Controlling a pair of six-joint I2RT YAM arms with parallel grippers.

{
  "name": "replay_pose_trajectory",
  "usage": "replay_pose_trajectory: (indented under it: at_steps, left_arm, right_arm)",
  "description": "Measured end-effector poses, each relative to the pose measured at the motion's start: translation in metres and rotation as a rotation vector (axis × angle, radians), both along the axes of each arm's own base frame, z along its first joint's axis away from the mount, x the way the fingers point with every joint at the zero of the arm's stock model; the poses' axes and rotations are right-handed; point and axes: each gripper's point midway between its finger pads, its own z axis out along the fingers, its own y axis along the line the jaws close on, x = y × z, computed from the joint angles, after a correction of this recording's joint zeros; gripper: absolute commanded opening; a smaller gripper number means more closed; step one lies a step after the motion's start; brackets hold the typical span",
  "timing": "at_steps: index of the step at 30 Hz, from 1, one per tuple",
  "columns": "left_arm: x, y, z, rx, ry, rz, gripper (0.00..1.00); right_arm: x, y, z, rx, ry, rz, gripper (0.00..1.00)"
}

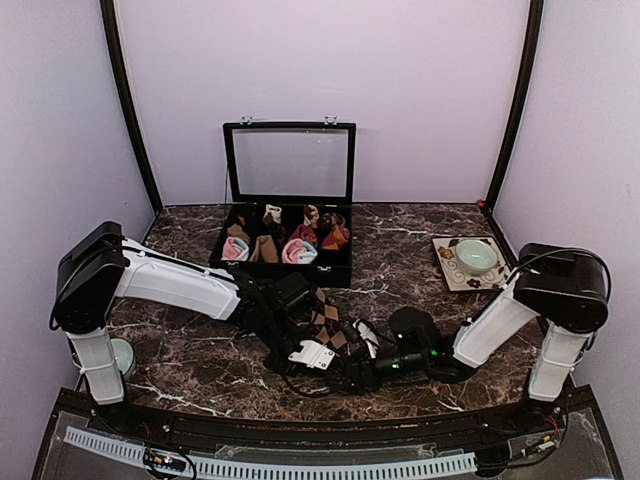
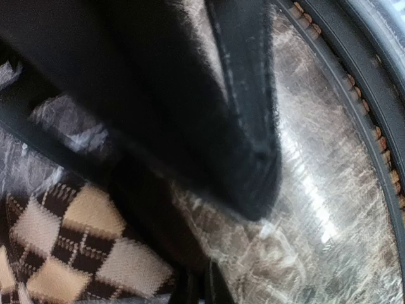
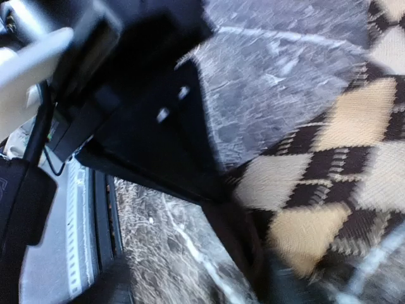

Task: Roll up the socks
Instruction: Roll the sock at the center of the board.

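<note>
The brown-and-beige diamond sock (image 1: 327,322) lies on the marble table (image 1: 200,365) in front of the box, between my two grippers. My left gripper (image 1: 303,350) is low on the sock's near left end. In the left wrist view its fingers sit close together at the bottom edge, right beside the sock (image 2: 76,247). My right gripper (image 1: 362,362) comes in from the right. In the right wrist view the sock (image 3: 329,171) runs down into its dark finger (image 3: 253,253). Both wrist views are blurred. The long magenta sock is out of view.
A black compartment box (image 1: 285,250) with its clear lid raised stands behind the sock and holds several small sock rolls. A patterned plate with a pale green bowl (image 1: 476,256) is at the right. A round grey-white object (image 1: 122,355) sits by the left arm's base.
</note>
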Motion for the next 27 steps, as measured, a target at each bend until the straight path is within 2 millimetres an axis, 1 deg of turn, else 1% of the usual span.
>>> replay_pose_trajectory:
  at_steps: [2, 4, 8, 11, 14, 16, 17, 18, 20, 21, 23, 24, 25, 27]
  left_arm:
    - [-0.003, -0.003, 0.002, -0.011, 0.054, -0.015, 0.00]
    - [-0.007, -0.005, 0.002, -0.004, 0.110, -0.017, 0.00]
    - [0.004, -0.006, 0.002, 0.023, 0.238, 0.064, 0.00]
    - [0.011, -0.006, 0.003, 0.042, 0.333, 0.118, 0.00]
    - [0.011, -0.005, 0.003, 0.057, 0.408, 0.155, 0.00]
    - [0.010, -0.004, 0.002, 0.068, 0.450, 0.171, 0.00]
    - [0.010, -0.003, 0.002, 0.073, 0.469, 0.179, 0.00]
    - [0.009, -0.002, 0.002, 0.079, 0.486, 0.184, 0.00]
    - [0.007, 0.000, 0.002, 0.086, 0.505, 0.189, 0.00]
    - [0.006, 0.001, 0.002, 0.091, 0.515, 0.192, 0.00]
    - [0.004, 0.001, 0.003, 0.099, 0.528, 0.196, 0.00]
    - [0.004, 0.001, 0.003, 0.104, 0.533, 0.199, 0.00]
    - [0.003, 0.002, 0.003, 0.109, 0.539, 0.200, 0.00]
    - [0.003, 0.001, 0.003, 0.121, 0.553, 0.202, 0.00]
  right_arm:
    - [0.000, -0.006, 0.008, 0.012, -0.032, -0.007, 0.99]
    - [0.007, -0.018, 0.012, 0.010, -0.067, -0.050, 0.99]
    - [0.008, -0.039, 0.009, -0.029, -0.125, -0.112, 0.99]
    - [0.008, -0.064, 0.009, -0.067, -0.189, -0.185, 0.99]
    - [0.010, -0.089, 0.020, -0.024, -0.249, -0.263, 0.99]
    - [0.010, -0.101, 0.028, 0.021, -0.284, -0.298, 0.99]
    - [0.011, -0.103, 0.029, 0.020, -0.305, -0.297, 0.99]
    - [0.012, -0.100, 0.030, 0.008, -0.333, -0.283, 0.99]
    - [0.016, -0.082, 0.034, -0.020, -0.394, -0.225, 0.99]
    - [0.016, -0.065, 0.041, -0.029, -0.446, -0.172, 0.99]
    - [0.011, -0.044, 0.050, -0.027, -0.527, -0.094, 0.99]
    - [0.007, -0.038, 0.052, -0.026, -0.569, -0.056, 1.00]
    - [0.004, -0.036, 0.052, -0.029, -0.600, -0.028, 0.99]
    - [-0.005, -0.035, 0.046, -0.065, -0.674, 0.034, 0.92]
